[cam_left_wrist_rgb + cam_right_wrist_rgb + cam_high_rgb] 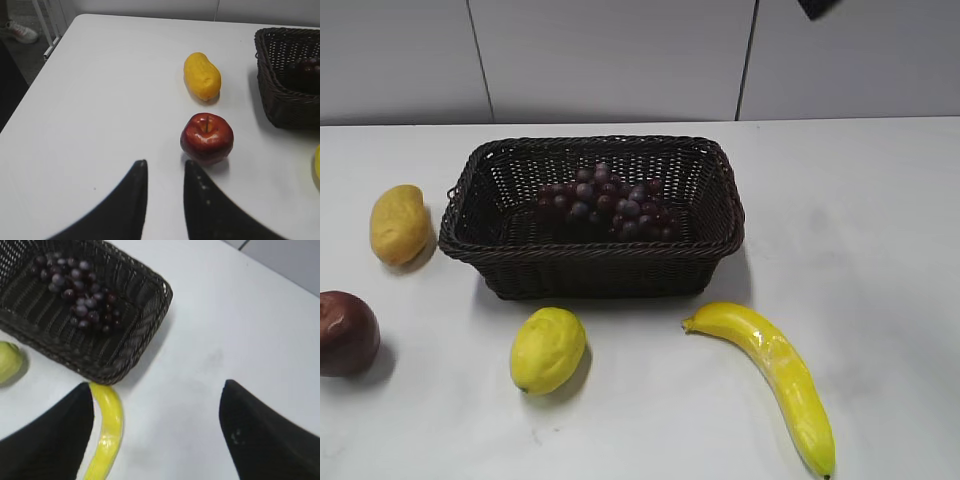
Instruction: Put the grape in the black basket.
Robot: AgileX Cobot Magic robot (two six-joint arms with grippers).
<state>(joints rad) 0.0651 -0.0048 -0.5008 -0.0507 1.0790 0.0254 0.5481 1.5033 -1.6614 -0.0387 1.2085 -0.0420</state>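
The grape (610, 200) is a dark red-purple bunch lying inside the black basket (590, 250) at the table's middle. Both also show in the right wrist view, the grape (75, 290) on the floor of the black basket (150, 315). My right gripper (157, 387) is wide open and empty, above bare table just right of the basket's front corner. My left gripper (165, 164) is empty, its fingers drawn close with a narrow gap, near a red apple (206, 138). Only a tip of my right gripper shows in the exterior view.
A banana (775, 375) lies front right of the basket, next to my right gripper's left finger (107, 430). A lemon (548, 350) sits in front of the basket. An oblong yellow fruit (398, 224) and the apple (345, 333) lie to the left.
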